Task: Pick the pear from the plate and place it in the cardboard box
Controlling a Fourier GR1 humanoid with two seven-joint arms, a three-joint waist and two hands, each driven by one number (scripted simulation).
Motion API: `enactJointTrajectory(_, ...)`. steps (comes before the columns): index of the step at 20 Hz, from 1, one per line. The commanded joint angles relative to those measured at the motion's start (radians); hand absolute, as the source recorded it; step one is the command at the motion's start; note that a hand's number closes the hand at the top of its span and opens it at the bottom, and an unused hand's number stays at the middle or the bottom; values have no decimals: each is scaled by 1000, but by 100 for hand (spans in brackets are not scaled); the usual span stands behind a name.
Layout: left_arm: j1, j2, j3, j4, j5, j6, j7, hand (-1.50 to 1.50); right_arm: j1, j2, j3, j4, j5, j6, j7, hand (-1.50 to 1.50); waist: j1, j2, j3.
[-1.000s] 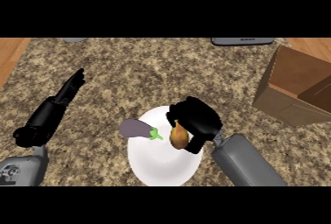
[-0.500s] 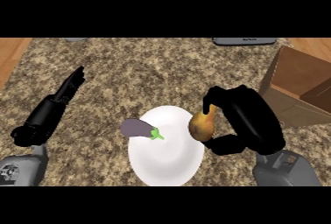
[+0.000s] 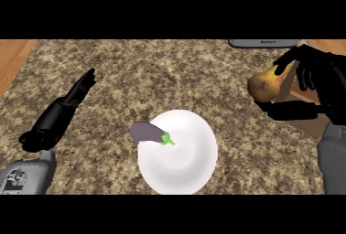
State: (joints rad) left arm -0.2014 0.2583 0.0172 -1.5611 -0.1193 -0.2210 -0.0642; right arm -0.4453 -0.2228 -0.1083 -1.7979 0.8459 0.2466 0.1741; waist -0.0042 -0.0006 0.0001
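While the right robot hand (image 3: 312, 87) has its black fingers and thumb curled round the yellow-brown pear (image 3: 265, 85), the fruit hangs in the air at the right of the scene, well clear of the round white plate (image 3: 188, 167) and just left of the brown cardboard box (image 3: 302, 93), which the hand and forearm mostly hide. Judged from this, the carry is nearly over and the placing is what remains. To do it well, the pear should travel a little further right until it is plainly over the box's opening, not its near wall, then come down inside before the fingers spread; letting go too high risks a bounce or a roll out. A purple aubergine with a green stalk (image 3: 150, 133) lies on the plate's left rim and needs no attention. At the left, over the speckled stone worktop (image 3: 169, 73), the left robot hand (image 3: 79, 89) rests with straight fingers pointing far.
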Motion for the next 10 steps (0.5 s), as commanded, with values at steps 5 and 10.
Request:
enactJointTrajectory(5, -26, -1, -1, -29, -2, -18, 48, 0, -121, -211, -142, 354, 6, -10, -151, 150, 18, 5, 0)
enactJointTrajectory(10, -23, -8, 8, -10, -2, -10, 5, 0, -120, -327, -131, 538, 3, 159, -188, 150, 19, 7, 0)
